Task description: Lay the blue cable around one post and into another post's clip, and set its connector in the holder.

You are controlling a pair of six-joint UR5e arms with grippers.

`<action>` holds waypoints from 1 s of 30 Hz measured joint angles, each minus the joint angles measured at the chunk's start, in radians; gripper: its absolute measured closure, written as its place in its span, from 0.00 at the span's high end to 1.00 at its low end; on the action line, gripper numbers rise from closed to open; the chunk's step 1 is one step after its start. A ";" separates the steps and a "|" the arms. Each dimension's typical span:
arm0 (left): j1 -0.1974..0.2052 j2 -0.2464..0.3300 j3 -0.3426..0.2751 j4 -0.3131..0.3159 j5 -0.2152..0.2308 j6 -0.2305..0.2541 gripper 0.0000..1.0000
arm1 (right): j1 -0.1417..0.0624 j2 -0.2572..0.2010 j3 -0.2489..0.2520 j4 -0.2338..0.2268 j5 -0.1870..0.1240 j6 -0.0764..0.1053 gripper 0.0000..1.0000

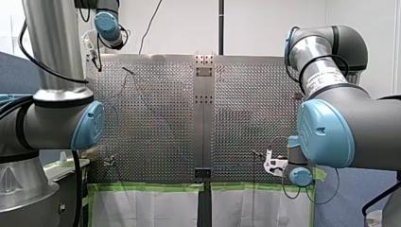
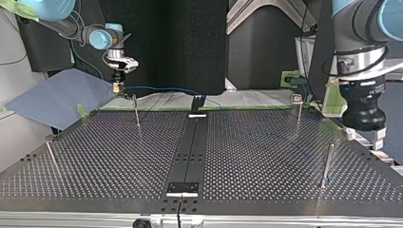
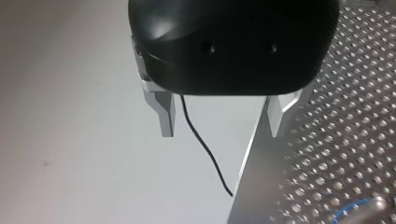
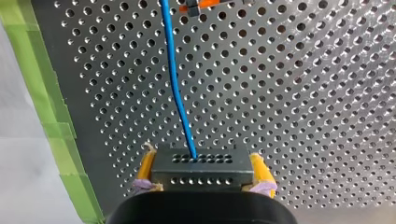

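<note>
In the right wrist view my right gripper (image 4: 201,161) is shut, its yellow pads (image 4: 145,168) clamped on a dark grey perforated connector (image 4: 201,167). The blue cable (image 4: 175,79) leaves the connector and runs ahead over the perforated plate to an orange clip (image 4: 205,4). In the top view this gripper (image 2: 117,84) hangs at the far left edge of the table, and the cable (image 2: 161,89) trails toward a black holder (image 2: 197,102). My left gripper (image 3: 219,126) is open, metal fingers (image 3: 164,116) apart with nothing between them, over the table's edge. It sits at the front view's top left (image 1: 96,59).
Thin posts stand on the plate (image 2: 136,114), (image 2: 298,116), (image 2: 327,166), (image 2: 52,159). A dark centre strip (image 2: 190,147) divides the table. Green tape (image 4: 51,126) lines the table's edge beside my right gripper. A thin black wire (image 3: 205,149) hangs beyond my left gripper.
</note>
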 joint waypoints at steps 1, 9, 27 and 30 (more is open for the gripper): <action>-0.002 -0.006 0.008 -0.008 -0.005 0.008 0.99 | 0.000 0.000 -0.001 0.002 0.000 0.000 0.00; -0.020 -0.034 0.076 -0.076 -0.065 0.076 0.99 | 0.002 0.000 -0.004 0.009 0.001 -0.004 0.00; -0.086 -0.047 0.163 -0.230 -0.114 0.230 0.99 | 0.002 0.000 -0.006 0.015 0.001 -0.004 0.00; -0.100 -0.055 0.139 -0.259 -0.127 0.259 0.99 | 0.003 0.000 -0.006 0.017 0.001 -0.004 0.00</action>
